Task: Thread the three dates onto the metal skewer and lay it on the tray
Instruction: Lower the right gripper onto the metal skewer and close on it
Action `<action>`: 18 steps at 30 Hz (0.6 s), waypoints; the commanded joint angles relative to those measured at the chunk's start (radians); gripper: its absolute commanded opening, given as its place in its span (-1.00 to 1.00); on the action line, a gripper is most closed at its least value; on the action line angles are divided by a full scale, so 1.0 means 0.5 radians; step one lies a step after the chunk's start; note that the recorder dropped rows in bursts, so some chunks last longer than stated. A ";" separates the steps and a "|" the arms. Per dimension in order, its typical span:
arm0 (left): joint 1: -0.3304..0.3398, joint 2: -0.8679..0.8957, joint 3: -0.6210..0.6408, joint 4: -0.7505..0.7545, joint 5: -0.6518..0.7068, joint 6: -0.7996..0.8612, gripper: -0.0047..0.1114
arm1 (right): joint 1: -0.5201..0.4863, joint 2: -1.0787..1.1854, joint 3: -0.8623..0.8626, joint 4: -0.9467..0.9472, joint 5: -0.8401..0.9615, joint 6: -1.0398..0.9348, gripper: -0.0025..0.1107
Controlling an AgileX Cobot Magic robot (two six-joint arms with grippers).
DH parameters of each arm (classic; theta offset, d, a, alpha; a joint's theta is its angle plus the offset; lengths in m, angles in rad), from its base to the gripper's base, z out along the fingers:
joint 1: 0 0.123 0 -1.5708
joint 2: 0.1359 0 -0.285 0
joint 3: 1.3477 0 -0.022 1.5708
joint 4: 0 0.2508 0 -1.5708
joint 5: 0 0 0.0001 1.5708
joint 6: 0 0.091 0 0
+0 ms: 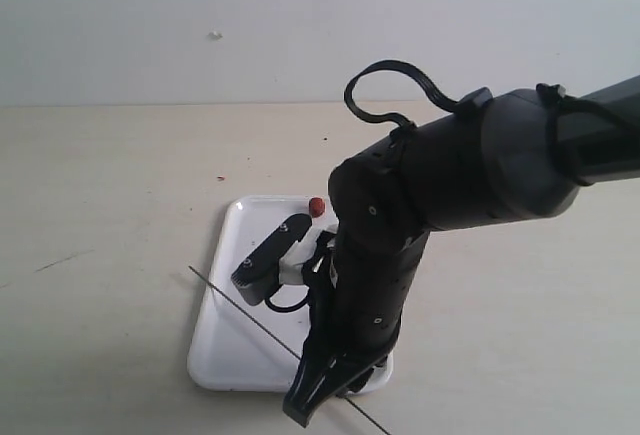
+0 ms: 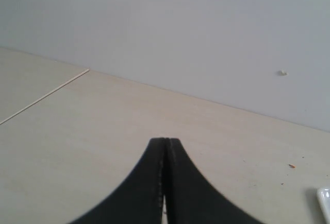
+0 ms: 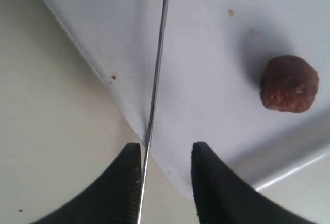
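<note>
parted jaws on right gripper [image 3: 165, 149], straddling metal skewer [image 3: 157, 64] without clamping. long axis of rod far-left to near-right across tray [image 1: 222, 350], gripper at near-right end. date [image 3: 289, 83] loose on tray beside rod, unthreaded. left gripper [image 2: 165, 142] pressed closed, empty. right arm nearer.

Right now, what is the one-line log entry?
right gripper: open, astride metal skewer | left gripper: shut | skewer: across tray rim | date: loose on tray

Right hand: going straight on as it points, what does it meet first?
Likely the metal skewer, running between the right hand's open fingers; past it, the tray. The date lies off that line. Depth unclear.
</note>
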 commanded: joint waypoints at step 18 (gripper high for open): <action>-0.010 -0.010 0.008 0.004 -0.018 -0.009 -0.92 | 0.004 0.033 -0.052 0.015 0.164 -0.066 -0.35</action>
